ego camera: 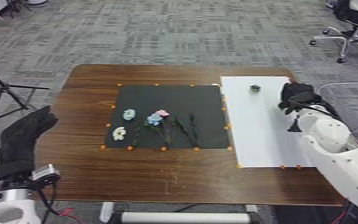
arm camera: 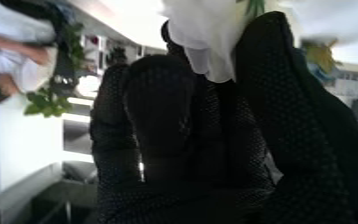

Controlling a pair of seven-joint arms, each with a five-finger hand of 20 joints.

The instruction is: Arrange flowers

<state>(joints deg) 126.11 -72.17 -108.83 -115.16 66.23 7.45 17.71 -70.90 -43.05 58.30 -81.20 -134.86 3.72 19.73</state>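
A: Head view first. What are you seeing on the worktop (ego camera: 171,175)?
B: Cut flowers are lying on the black mat (ego camera: 162,95). The pale blue flower (ego camera: 129,114) and cream flower (ego camera: 119,133) are lying towards its left edge, the pink flower (ego camera: 163,113) and blue flower (ego camera: 154,119) nearer the middle, heads touching. Thin green stems (ego camera: 193,131) are lying just beside them. A small dark green item (ego camera: 255,88) is standing out on the white board (ego camera: 262,127); too small to name.
A: Hands?
B: Left hand (ego camera: 24,134) is waiting beside the worktop's left edge, fingers loose and fairly straight, holding nothing. Right hand (ego camera: 300,97) is hanging over the board's right edge, well apart from the mat.
A: Any trouble brewing there?
B: If that hand is swinging low across the board, I'm expecting it to be knocking the green item. Stems lying so close could be snagging each other at a later pick.
A: Now the right wrist view. How far open?
B: Nearly closed. The fingers (arm camera: 158,82) and thumb (arm camera: 262,40) are pinching a white bloom (arm camera: 202,30), petals spilling between them, a bit of green stem (arm camera: 254,7) showing beside it.
A: Risk?
B: The grip is sitting on soft petals, by my reading. Too much squeeze could be crushing or tearing them; too little, and the bloom could be twisting or slipping out while being placed.
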